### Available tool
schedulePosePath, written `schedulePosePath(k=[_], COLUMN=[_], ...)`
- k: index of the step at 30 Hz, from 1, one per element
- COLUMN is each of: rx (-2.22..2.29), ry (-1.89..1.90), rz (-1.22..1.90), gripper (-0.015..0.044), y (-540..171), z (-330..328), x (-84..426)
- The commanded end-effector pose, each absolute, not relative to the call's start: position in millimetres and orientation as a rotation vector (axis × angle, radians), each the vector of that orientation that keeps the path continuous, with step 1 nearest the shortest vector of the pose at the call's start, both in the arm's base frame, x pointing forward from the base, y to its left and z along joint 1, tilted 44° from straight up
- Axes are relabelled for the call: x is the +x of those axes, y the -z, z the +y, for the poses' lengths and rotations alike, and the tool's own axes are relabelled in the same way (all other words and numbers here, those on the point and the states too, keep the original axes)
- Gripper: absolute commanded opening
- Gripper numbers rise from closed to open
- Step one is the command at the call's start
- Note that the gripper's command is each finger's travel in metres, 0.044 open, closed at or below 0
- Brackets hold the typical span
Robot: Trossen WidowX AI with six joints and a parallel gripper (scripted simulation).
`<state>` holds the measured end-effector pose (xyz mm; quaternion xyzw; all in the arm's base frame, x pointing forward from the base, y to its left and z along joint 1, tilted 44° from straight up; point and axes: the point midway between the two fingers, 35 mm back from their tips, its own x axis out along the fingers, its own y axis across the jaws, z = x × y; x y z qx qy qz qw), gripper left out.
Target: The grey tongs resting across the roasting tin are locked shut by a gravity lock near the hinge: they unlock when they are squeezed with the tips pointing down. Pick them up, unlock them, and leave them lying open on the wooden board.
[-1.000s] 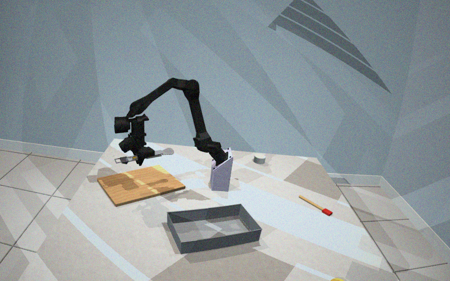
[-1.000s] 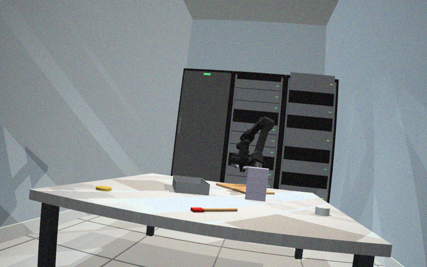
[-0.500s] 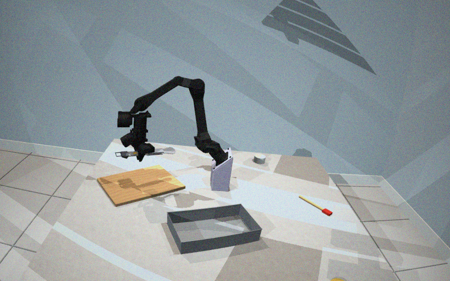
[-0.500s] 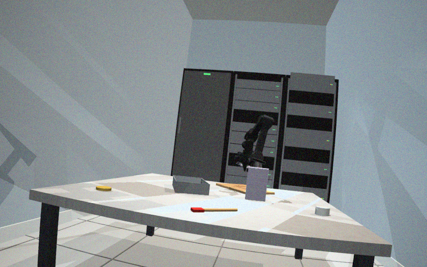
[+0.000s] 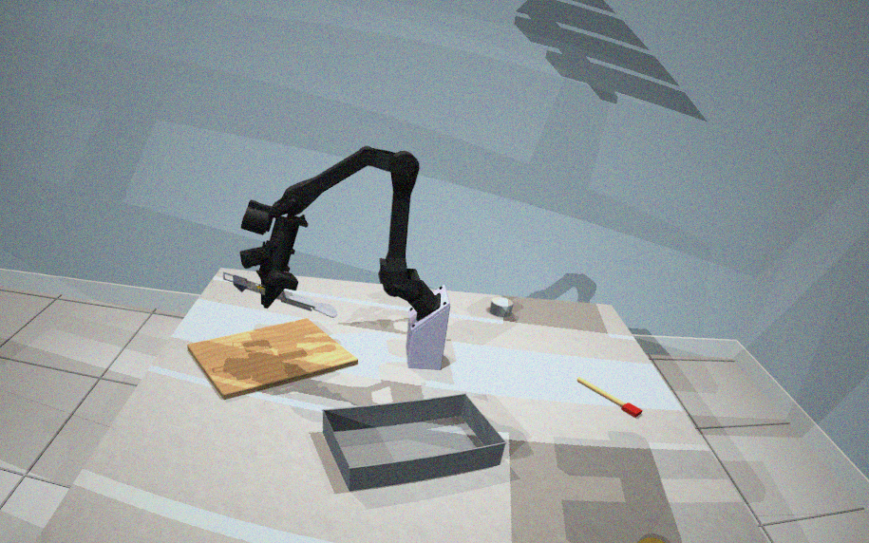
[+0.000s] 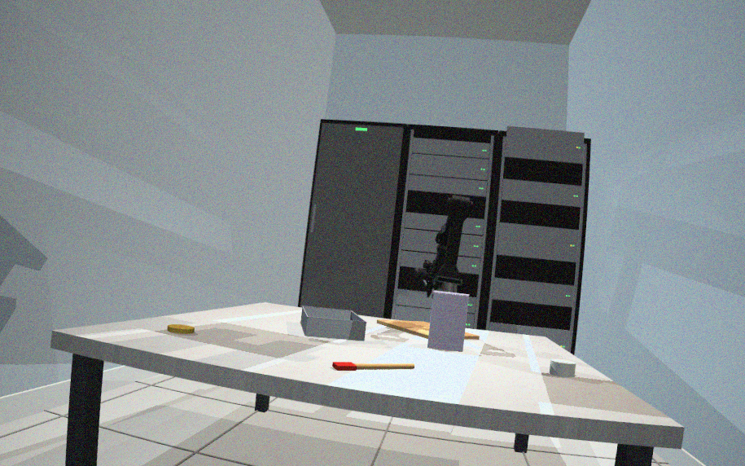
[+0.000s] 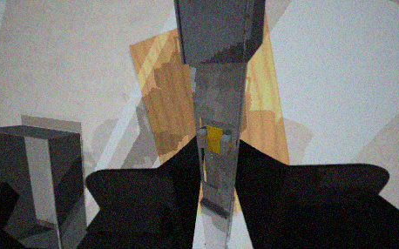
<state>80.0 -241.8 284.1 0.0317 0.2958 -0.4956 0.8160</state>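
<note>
Gripper [image 5: 273, 290] pinching grey tongs [image 5: 302, 300] up in the air, tips tilted down, wooden board [image 5: 269, 355] just below, roasting tin [image 5: 413, 439] well apart.

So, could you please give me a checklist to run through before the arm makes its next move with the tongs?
1. Gripper shut on grey tongs: ok.
2. Tongs lifted out of the roasting tin: ok.
3. Tips pointing down for unlocking: not ok; the top view shows the tongs only slightly tilted.
4. Yellow lock piece released: cannot tell.
5. Tongs above the wooden board: ok in the wrist view.
6. Tongs open: not ok; the arms look closed together.
</note>
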Motion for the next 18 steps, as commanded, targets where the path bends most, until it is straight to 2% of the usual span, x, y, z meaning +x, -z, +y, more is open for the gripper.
schedulePosePath(k=[1, 18], rx=[0.036, -0.177], ry=[1.051, 0.995], rz=[0.543, 0.246], gripper=[-0.0150, -0.0150], y=[-291, -306], z=[-239, -218], x=[78, 68])
